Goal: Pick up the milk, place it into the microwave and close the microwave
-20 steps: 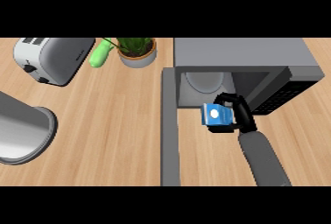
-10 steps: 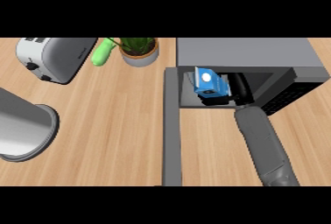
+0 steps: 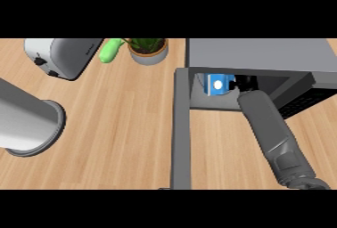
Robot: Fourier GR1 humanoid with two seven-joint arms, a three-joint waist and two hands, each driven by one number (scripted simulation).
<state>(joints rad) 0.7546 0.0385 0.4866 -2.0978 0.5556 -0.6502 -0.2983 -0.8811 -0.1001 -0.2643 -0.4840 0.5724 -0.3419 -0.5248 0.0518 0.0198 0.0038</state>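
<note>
my right hand (image 3: 245,83), black, is inside the mouth of the boxy grey microwave (image 3: 263,55), its fingers curled against the right side of the small blue milk carton (image 3: 216,84) with a white spot on its face; how far they wrap round it i cannot tell under the dark roof. the carton sits upright just inside the opening, towards its left wall. my matte grey forearm (image 3: 271,133) runs from the near right edge up into the cavity and hides the floor behind it. the microwave's flat grey door (image 3: 181,133) stands open, swung towards me as a long narrow slab left of the arm. everything rests on a pale wood-grain counter (image 3: 118,129). far left lies a rounded silver toaster (image 3: 60,55), beside it a smooth green cucumber-like thing (image 3: 110,50), then a leafy plant in a light grey pot (image 3: 147,52). at the left edge is a large grey cylinder with a flared rim (image 3: 26,124).
</note>
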